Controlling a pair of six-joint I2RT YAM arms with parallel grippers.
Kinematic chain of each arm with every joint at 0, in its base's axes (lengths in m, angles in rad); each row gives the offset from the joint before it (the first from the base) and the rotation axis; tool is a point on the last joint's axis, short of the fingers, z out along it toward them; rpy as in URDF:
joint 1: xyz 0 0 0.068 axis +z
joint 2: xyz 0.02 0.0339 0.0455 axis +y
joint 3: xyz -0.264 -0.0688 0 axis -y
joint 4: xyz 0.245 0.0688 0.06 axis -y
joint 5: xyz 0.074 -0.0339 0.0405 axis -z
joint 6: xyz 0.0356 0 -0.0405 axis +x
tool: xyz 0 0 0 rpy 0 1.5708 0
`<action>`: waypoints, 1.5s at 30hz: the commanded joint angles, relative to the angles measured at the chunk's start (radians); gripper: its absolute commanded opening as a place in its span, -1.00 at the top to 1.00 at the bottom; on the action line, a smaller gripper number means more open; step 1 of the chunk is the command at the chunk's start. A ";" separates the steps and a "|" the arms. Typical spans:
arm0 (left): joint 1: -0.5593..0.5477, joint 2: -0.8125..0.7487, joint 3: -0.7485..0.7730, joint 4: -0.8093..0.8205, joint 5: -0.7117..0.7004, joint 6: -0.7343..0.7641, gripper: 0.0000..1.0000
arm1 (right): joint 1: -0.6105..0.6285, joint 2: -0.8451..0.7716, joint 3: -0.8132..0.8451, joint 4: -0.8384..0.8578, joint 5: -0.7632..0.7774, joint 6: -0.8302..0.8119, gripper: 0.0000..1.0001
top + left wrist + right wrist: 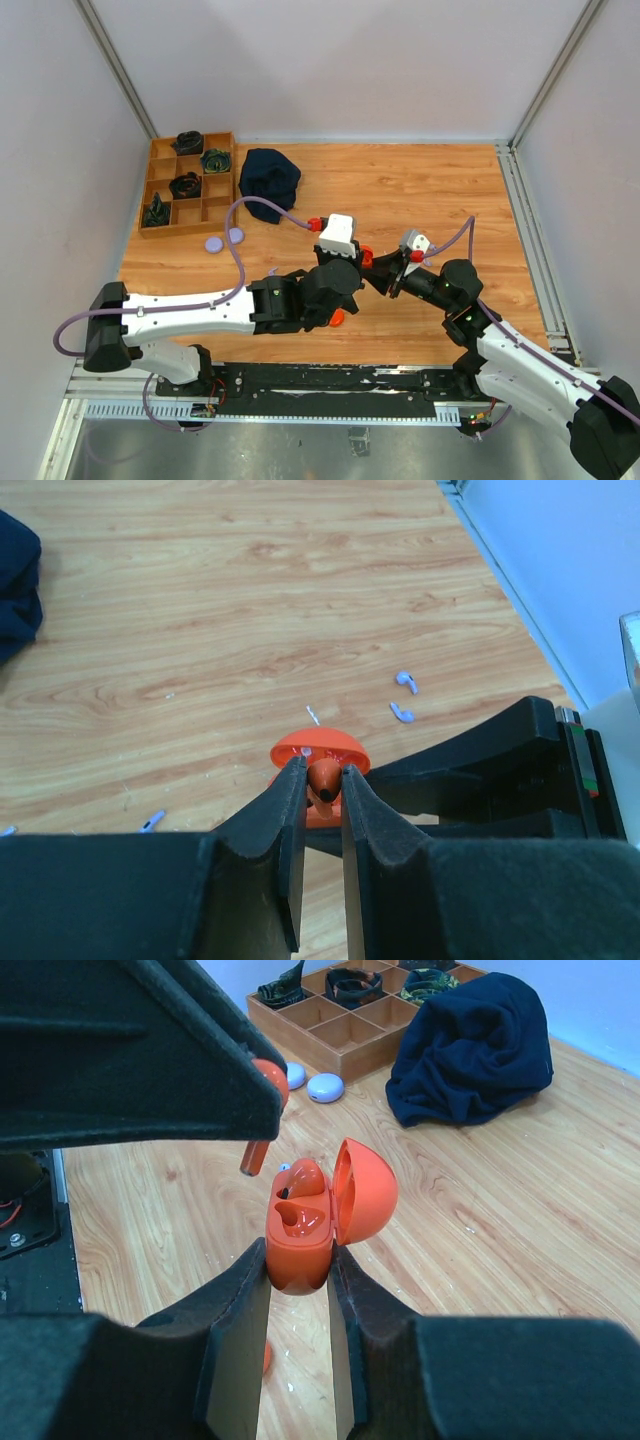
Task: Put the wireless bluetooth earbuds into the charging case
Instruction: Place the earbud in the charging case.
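Observation:
My right gripper point(298, 1250) is shut on the base of the orange charging case point(300, 1245), which stands upright with its lid point(366, 1192) swung open. One orange earbud point(306, 1176) sits in the far slot; the near slot is bare. My left gripper point(322, 770) is shut on another orange earbud point(326, 779), stem down, just above and to the left of the case point(320, 748). In the top view both grippers meet at mid-table around the case point(366, 257). Two lavender earbuds point(402, 696) lie on the wood beyond.
A wooden compartment tray point(185, 233) with dark items stands at the back left, with a navy cloth point(270, 175) beside it. Two lavender discs point(224, 239) lie in front of the tray. An orange disc point(338, 318) lies under my left arm.

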 commanded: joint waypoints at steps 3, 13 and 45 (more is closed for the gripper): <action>-0.014 -0.015 -0.059 0.190 -0.087 0.112 0.63 | 0.000 -0.011 0.034 0.049 0.001 0.019 0.87; -0.017 -0.028 -0.114 0.300 -0.051 0.167 0.62 | 0.000 -0.013 0.038 0.049 -0.003 0.024 0.86; -0.017 0.008 -0.146 0.291 -0.015 0.189 0.62 | 0.000 -0.022 0.039 0.051 -0.004 0.027 0.86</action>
